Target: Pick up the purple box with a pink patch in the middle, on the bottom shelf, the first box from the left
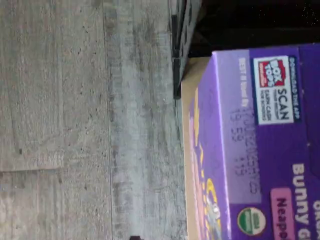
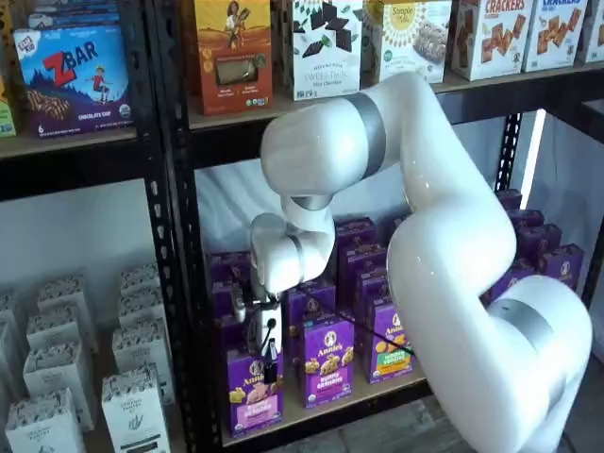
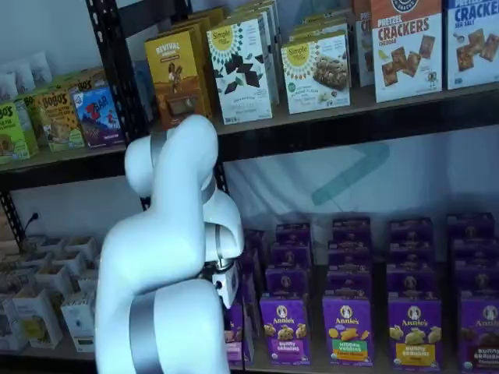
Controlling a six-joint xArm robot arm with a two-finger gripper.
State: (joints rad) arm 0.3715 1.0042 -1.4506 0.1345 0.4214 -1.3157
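Standing at the left end of the front row on the bottom shelf (image 2: 396,389), the purple box (image 2: 254,390) stayed upright, its white rabbit logo above tan snack pictures and a pink patch low on its face. The gripper (image 2: 267,354) hung right over that box in a shelf view, its white body and black parts crossing the box's upper edge; the fingers themselves were too dark and small to separate there, though the jaws stood spread wide with nothing pinched between them. Just beside the purple box on its right stood a second purple box (image 2: 327,360) with a violet band, and next to that one a box with a green patch (image 2: 390,341). More purple boxes filled the rows behind. In the wrist view the purple box (image 1: 260,150) appeared close up, turned on its side, showing its top flap with a printed scan label, the tan shelf board (image 1: 187,150) edging it and grey plank floor (image 1: 85,120) beyond. In the other shelf view the white arm (image 3: 168,257) covered most of the box.
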